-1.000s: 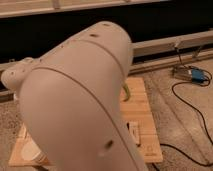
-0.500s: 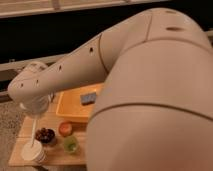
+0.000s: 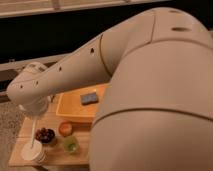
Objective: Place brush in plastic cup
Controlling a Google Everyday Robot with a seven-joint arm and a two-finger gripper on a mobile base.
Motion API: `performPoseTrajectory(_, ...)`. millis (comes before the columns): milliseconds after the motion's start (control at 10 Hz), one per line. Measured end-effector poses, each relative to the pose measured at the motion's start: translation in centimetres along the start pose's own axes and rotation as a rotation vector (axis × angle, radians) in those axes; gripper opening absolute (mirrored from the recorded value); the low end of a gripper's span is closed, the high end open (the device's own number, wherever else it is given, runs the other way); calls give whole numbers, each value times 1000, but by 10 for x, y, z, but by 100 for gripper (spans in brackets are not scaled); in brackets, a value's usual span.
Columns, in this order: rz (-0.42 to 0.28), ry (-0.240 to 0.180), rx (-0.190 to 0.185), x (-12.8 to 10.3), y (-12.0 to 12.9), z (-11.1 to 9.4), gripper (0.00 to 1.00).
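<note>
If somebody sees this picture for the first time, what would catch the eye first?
The robot's big pale arm fills the right and middle of the view. At its far left end the gripper, shut on the brush, holds it upright, reaching down to the plastic cup at the wooden table's front left corner. Behind them sits a yellow tray with a dark block in it.

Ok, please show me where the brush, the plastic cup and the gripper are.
brush (image 3: 34, 131): camera view, on its thin pale handle, standing upright.
plastic cup (image 3: 30, 156): camera view, on its white side wall.
gripper (image 3: 37, 112): camera view, directly above the plastic cup, where it holds the brush's top end.
</note>
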Motion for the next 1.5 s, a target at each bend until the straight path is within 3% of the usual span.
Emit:
performPoseTrajectory(1200, -5, 4, 6, 0, -1, 1, 0)
performPoseTrajectory(1500, -81, 68, 7, 0, -1, 2, 0)
